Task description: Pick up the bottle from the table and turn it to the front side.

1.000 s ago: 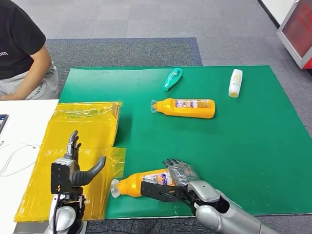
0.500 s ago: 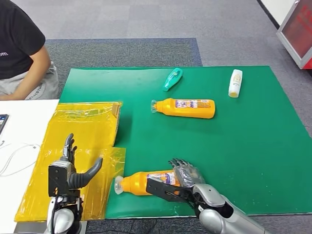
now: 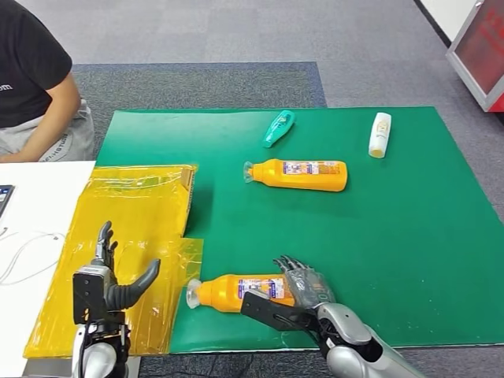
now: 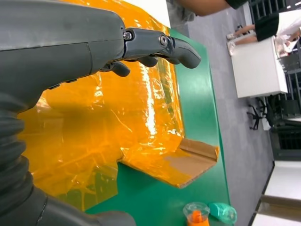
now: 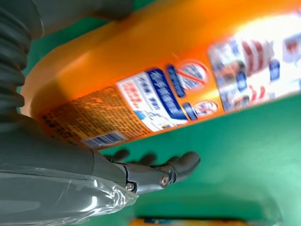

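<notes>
Where the head view looks down on the green bench (image 3: pixel 380 236), the orange bottle (image 3: pixel 238 292) lies on its side near the front edge, long axis running left to right, cap toward the yellow film (image 3: pixel 131 236) and base under the right robot hand (image 3: pixel 300 290). That hand sits at the bottle's base end with fingers along its far side and thumb reaching along the near side; whether it truly clamps the bottle I cannot tell from here. The left robot hand (image 3: pixel 113 279) hovers over the film, fingers spread and holding nothing, well apart from the bottle, so the right is plainly nearer. From the left wrist, the open left robot hand hangs above the crinkled film. From the right wrist comes what the head view hides: the label with barcode faces the camera, just beside the fingers, suggesting the bottle wants rolling about its long axis.
</notes>
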You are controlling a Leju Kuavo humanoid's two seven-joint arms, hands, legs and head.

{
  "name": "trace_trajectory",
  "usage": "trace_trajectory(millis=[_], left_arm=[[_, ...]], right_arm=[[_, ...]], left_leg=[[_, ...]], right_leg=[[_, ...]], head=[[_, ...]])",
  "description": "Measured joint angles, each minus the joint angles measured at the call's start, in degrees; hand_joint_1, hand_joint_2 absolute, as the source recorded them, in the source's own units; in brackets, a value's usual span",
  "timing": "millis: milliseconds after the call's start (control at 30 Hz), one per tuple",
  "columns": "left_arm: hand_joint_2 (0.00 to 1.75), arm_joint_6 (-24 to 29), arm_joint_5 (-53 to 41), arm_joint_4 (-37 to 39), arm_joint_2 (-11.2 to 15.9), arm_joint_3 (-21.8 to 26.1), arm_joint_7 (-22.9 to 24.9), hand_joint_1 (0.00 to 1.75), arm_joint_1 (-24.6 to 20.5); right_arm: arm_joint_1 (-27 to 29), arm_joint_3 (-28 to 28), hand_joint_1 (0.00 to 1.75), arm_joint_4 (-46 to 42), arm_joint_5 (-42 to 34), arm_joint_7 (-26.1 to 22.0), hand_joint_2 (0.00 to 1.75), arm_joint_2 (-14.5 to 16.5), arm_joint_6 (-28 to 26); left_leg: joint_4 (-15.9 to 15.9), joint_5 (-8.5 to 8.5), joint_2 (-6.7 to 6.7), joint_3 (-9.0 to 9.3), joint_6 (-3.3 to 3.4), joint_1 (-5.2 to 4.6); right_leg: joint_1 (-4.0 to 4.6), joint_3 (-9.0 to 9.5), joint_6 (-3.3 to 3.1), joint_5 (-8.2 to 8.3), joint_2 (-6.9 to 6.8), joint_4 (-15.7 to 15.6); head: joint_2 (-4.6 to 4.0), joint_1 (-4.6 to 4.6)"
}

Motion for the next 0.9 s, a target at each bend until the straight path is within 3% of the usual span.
trace_trajectory(millis=[167, 333, 467, 667, 900], left_arm=[[1.75, 1.59, -0.48, -1.22, 0.08, 0.83, 0.00, 0.00, 1.32], [1.75, 2.72, -1.58, -2.42, 0.24, 1.75, 0.05, 0.00, 2.33], [1.75, 3.19, -1.83, -2.84, 0.40, 2.40, 0.10, 0.00, 2.82], [1.75, 3.31, -1.87, -3.03, 0.45, 2.88, 0.07, 0.00, 2.90], [1.75, 3.30, -1.60, -3.03, 0.45, 3.28, -0.21, 0.00, 2.72]], right_arm=[[2.61, -0.32, 1.75, 0.10, 3.80, -1.34, 1.75, 0.23, -3.45], [4.48, -1.89, 1.75, 0.16, 2.14, -2.70, 1.75, 1.72, -4.98], [5.50, -3.42, 1.50, 0.24, 1.32, -2.85, 1.75, 2.98, -5.27], [6.62, -5.70, 1.75, 0.26, -0.31, -2.86, 1.75, 4.20, -5.14], [7.55, -7.51, 1.75, 0.16, -0.96, -2.88, 1.75, 5.08, -4.86]], left_leg=[[0.00, -0.04, 0.00, 0.04, -0.04, 0.00], [0.00, -0.05, 0.02, 0.10, -0.06, 0.01], [0.00, -0.05, 0.02, 0.12, -0.06, 0.01], [0.00, -0.05, 0.03, 0.16, -0.06, 0.01], [0.00, -0.05, 0.03, 0.20, -0.06, 0.01]], right_leg=[[0.00, 0.01, -0.03, -0.03, 0.00, 0.00], [0.02, 0.04, -0.04, -0.04, 0.01, 0.00], [0.02, 0.05, -0.05, -0.05, 0.01, 0.00], [0.02, 0.08, -0.05, -0.05, 0.02, 0.00], [0.02, 0.12, -0.04, -0.05, 0.02, 0.00]], head=[[0.00, 0.00], [0.00, 0.00], [0.00, -0.01], [0.00, 0.01], [0.00, -0.01]])
